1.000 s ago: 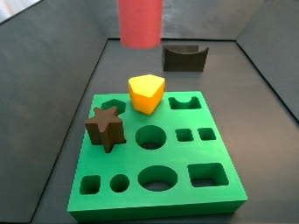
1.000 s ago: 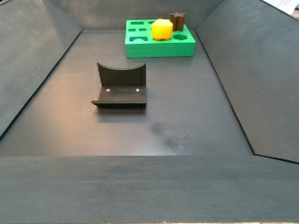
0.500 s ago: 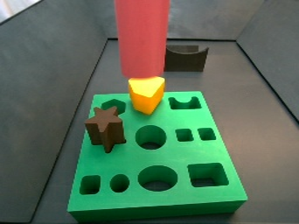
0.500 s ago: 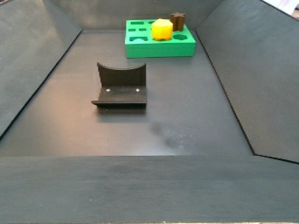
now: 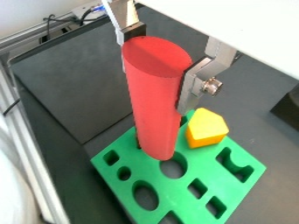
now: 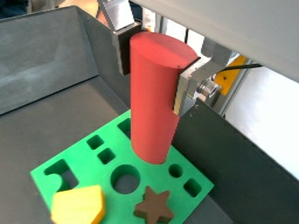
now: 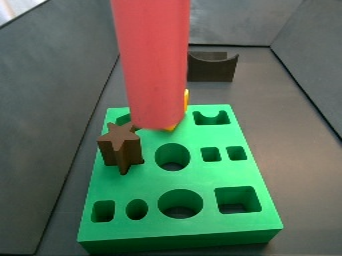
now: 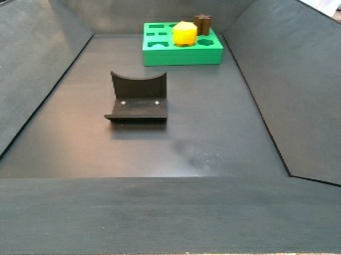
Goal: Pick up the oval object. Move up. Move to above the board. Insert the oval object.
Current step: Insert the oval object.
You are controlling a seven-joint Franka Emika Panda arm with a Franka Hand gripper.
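The oval object, a tall red peg, is held upright between the silver fingers in both wrist views [image 5: 156, 105] [image 6: 153, 96]. My gripper [image 5: 162, 61] [image 6: 156, 59] is shut on the peg's upper end. In a side view the peg [image 7: 150, 60] hangs over the back left of the green board [image 7: 201, 215], its lower end well above the board surface beside the brown star block [image 7: 120, 145]. The gripper itself is above that frame. The board also shows under the peg in both wrist views [image 5: 128, 175] [image 6: 70, 171]. Neither peg nor gripper shows in the far side view, though the board [image 8: 167, 50], its blocks and the dark fixture do.
A yellow-orange block stands in the board [image 5: 207, 129] [image 6: 79, 206] [image 8: 184, 34], mostly hidden behind the peg in a side view. The star block [image 6: 155, 206] stands near it. The dark fixture [image 7: 211, 65] [image 8: 138, 98] stands on the floor beyond the board. Grey walls surround the floor.
The peg has come down and forward from the back of the bin to over the board, now covering most of the yellow block in the side view.
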